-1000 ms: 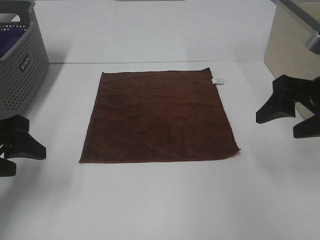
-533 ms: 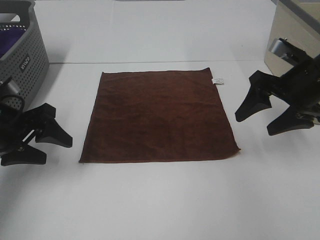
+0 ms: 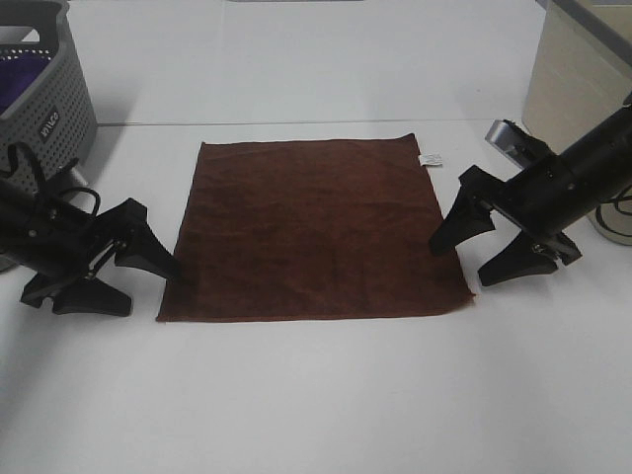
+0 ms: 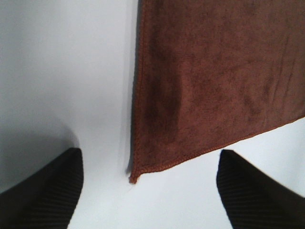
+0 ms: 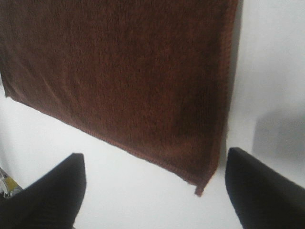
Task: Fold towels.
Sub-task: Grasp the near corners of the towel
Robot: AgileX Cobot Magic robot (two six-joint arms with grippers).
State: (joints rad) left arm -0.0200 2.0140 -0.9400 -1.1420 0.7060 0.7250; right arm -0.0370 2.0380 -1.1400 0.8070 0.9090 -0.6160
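Note:
A brown square towel [image 3: 314, 229] lies flat on the white table, with a small white tag [image 3: 432, 160] at its far right corner. My left gripper [image 3: 136, 279] is open, just left of the towel's near left corner, which shows between its fingers in the left wrist view [image 4: 133, 179]. My right gripper [image 3: 472, 259] is open, just right of the towel's near right corner, which shows in the right wrist view [image 5: 199, 191]. Neither gripper holds anything.
A grey perforated laundry basket [image 3: 44, 128] with a purple cloth [image 3: 20, 79] inside stands at the far left. A beige box [image 3: 571, 79] stands at the far right. The white table [image 3: 316, 395] extends in front of the towel.
Both arms have moved inward from the table's sides toward the towel's near corners. The towel has not moved.

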